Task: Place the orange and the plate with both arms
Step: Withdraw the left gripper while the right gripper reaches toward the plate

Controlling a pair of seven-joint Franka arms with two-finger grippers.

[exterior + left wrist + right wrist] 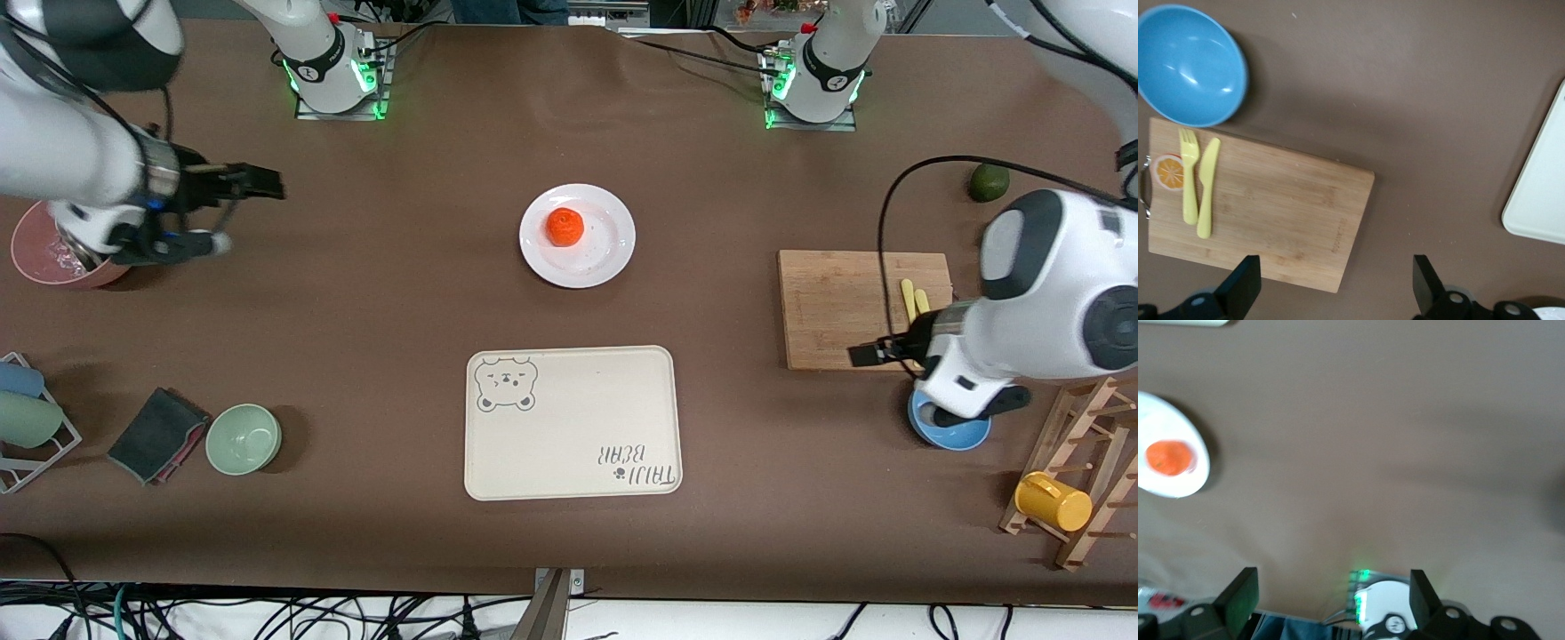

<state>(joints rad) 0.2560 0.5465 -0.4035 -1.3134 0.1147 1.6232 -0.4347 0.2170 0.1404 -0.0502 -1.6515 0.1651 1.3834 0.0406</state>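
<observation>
Orange (564,227) on plate (613,253); both hands open.

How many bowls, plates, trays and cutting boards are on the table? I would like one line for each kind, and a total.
Bowls: 3, pink bowl, green bowl, blue bowl
Plates: 1, white plate, holding the orange
Trays: 1, cream tray
Cutting boards: 1, wooden board
Total: 6
</observation>
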